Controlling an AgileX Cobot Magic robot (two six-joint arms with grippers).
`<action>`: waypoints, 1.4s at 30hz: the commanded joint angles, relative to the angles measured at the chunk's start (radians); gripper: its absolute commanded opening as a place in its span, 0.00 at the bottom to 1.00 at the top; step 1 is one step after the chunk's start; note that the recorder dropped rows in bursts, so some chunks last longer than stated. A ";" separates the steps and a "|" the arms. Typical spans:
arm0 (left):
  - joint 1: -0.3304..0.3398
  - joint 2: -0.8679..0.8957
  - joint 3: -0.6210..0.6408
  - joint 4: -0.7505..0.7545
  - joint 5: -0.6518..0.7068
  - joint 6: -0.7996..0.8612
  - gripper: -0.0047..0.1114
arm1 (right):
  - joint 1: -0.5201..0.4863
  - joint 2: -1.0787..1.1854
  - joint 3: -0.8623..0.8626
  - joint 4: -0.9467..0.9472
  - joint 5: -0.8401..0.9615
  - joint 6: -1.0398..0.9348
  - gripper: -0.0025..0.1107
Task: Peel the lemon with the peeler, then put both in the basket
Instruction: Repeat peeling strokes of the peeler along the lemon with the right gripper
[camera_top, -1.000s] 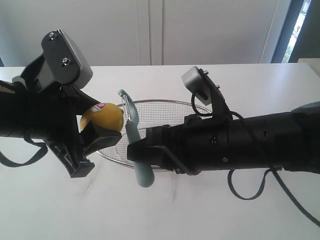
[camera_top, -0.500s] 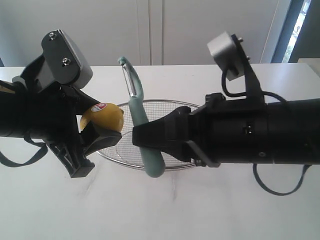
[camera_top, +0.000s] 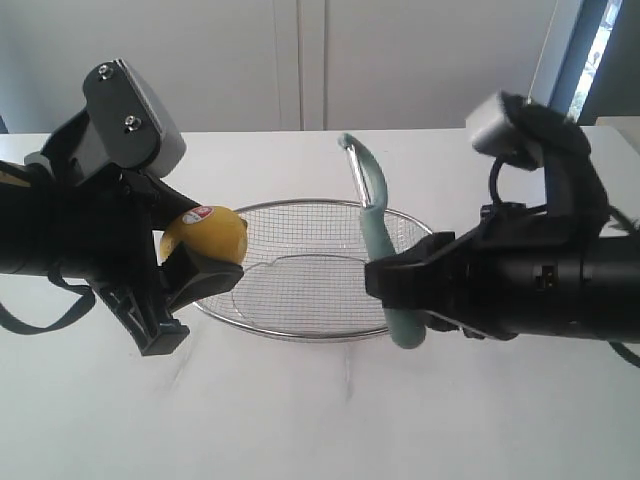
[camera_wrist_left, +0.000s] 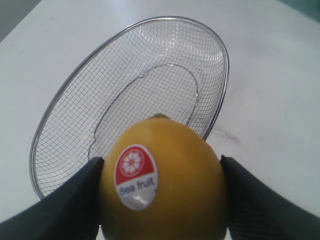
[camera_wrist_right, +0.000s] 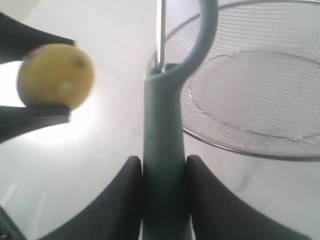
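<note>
Left tool (camera_top: 197, 252) is clamped on the lemon (camera_top: 212, 232), sticker (camera_wrist_left: 136, 175) showing, held above the desk (camera_top: 300, 420) by the basket (camera_top: 300, 336) at its left rim. Right tool (camera_top: 402, 292) grips the peeler (camera_top: 372, 200) by its handle, blade end up, near the basket's right edge

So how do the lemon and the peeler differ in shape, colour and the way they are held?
The lemon is round and yellow; the peeler is slim and pale teal with a metal blade. The lemon carries a red-and-white sticker; the peeler shows none. The left gripper clamps the lemon across its sides; the right gripper holds the peeler by its handle, head up. Both are held off the table; neither lies in the basket.
</note>
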 joint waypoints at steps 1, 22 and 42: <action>-0.007 -0.005 0.005 -0.019 0.005 -0.003 0.04 | -0.006 0.089 0.051 -0.015 -0.062 0.040 0.02; -0.007 -0.005 0.005 -0.019 0.005 -0.003 0.04 | 0.055 0.448 -0.061 0.721 0.223 -0.568 0.02; -0.007 -0.005 0.005 -0.019 0.005 -0.003 0.04 | 0.053 0.326 -0.071 0.719 0.185 -0.568 0.02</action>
